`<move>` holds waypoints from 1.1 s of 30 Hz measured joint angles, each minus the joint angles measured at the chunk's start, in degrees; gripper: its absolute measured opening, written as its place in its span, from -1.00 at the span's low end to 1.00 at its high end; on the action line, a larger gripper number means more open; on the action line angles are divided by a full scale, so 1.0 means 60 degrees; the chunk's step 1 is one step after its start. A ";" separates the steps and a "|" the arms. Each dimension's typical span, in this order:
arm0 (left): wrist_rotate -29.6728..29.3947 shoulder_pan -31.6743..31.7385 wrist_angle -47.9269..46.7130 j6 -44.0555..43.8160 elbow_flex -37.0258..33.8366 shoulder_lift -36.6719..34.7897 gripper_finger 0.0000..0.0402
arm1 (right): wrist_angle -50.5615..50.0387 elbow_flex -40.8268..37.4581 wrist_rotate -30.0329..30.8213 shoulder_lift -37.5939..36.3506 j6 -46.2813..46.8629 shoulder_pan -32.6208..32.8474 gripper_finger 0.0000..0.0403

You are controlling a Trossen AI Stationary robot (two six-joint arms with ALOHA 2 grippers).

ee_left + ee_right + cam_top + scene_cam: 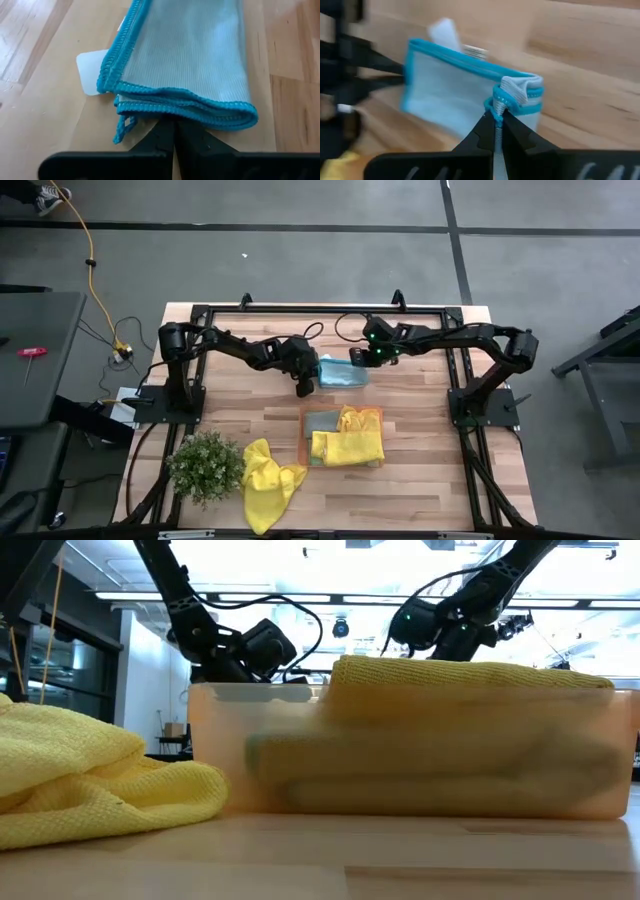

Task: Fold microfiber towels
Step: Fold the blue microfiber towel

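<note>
Both arms on the light blue towel (pixel 343 372), far side of the table, just beyond the orange tray (pixel 304 438). Left gripper (pixel 174 131) is pinched fully closed on the towel's layered teal hem at its left end; right gripper (pixel 496 119) is closed tight on a bunched corner at the right end. Towel looks already doubled over, stacked hem layers visible in the left wrist view, so I'd judge it mid-fold, probably one more fold to go. Long axis runs left-right between the two grippers, a white care tag (pixel 90 70) sticking out near the left end. Progress overall: yellow towels (pixel 352 442) and a grey-blue one (pixel 322 423) sit folded in the tray; one loose yellow towel (pixel 268 480) lies crumpled at the near left by the potted plant (pixel 206 464), not yet folded.
</note>
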 joint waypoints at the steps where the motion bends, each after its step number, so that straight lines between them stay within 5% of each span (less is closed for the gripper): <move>1: 0.0011 0.0003 -0.0005 0.0000 0.0000 0.0000 -1.00 | 0.0276 0.0000 -0.0051 0.0000 0.0216 0.0054 -1.00; 19: -0.0058 0.0003 -0.0018 0.0003 0.0000 -0.0007 -1.00 | 0.4320 0.0015 0.0482 0.1201 0.3659 0.1187 -1.00; 33: -0.0067 0.0003 0.0135 -0.0248 -0.0018 -0.0003 -1.00 | 0.5580 0.0015 0.1343 0.1763 0.4966 0.1638 -0.97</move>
